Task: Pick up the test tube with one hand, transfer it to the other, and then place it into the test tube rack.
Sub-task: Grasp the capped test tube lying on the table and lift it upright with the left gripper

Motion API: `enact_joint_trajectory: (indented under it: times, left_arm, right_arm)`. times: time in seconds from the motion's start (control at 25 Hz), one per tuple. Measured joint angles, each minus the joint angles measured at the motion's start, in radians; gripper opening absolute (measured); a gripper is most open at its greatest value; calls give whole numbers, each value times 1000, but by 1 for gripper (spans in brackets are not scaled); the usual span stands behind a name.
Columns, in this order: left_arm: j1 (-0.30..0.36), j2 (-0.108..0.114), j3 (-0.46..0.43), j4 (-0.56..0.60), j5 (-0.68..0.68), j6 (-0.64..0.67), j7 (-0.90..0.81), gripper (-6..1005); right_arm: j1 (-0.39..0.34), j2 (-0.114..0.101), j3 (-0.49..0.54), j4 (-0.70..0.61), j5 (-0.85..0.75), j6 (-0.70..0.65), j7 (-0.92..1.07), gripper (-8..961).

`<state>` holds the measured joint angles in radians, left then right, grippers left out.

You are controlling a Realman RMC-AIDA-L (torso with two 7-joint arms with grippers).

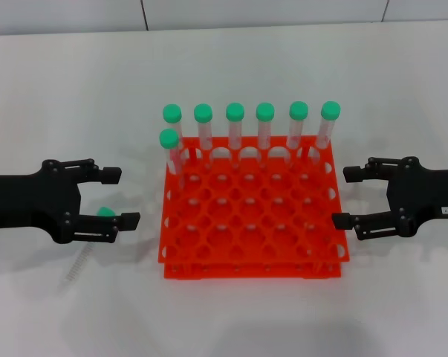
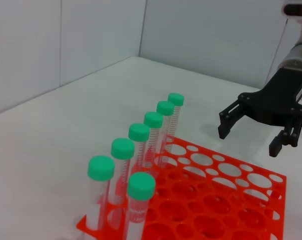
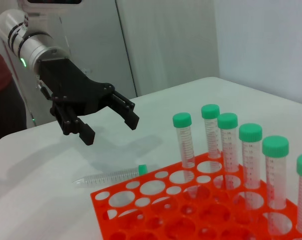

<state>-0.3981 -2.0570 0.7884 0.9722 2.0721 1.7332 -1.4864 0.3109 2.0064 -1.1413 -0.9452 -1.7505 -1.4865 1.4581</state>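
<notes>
A: Centre of white table (image 1: 75,89): bright orange-red square plastic rack (image 1: 253,223) with grid of round holes. Seven slim clear plastic tubes with green caps (image 1: 235,123) upright in it, six along the far row, one in the second row at the rack's left corner.

B: Eighth slim clear test tube with green cap (image 3: 113,176): flat on the table beside the rack's left edge, cap toward the rack, not touching it; in the head view partly hidden under the left hand.

A: Unlabelled black left hand (image 1: 121,197): above that tube, near the table's left edge, fingers spread wide, nothing held.

B: Black right hand with small white label (image 1: 344,197): level with the rack's right edge, clear of it, fingers likewise wide apart, empty.
</notes>
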Motion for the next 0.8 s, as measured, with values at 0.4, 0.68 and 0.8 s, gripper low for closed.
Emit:
enact_joint_trajectory:
  times: [0.4, 0.68, 0.8]
  left_arm:
    - [0, 1, 0, 3, 0, 0, 0, 861]
    - [-1, 3, 0, 4, 0, -1, -3, 860]
    - [-1, 5, 0, 5, 0, 1, -7, 860]
  right_arm:
    - [1, 1, 0, -9, 0, 0, 7, 860]
    - [-1, 2, 0, -9, 1, 4, 8, 860]
    - [-1, 2, 0, -9, 4, 5, 8, 859]
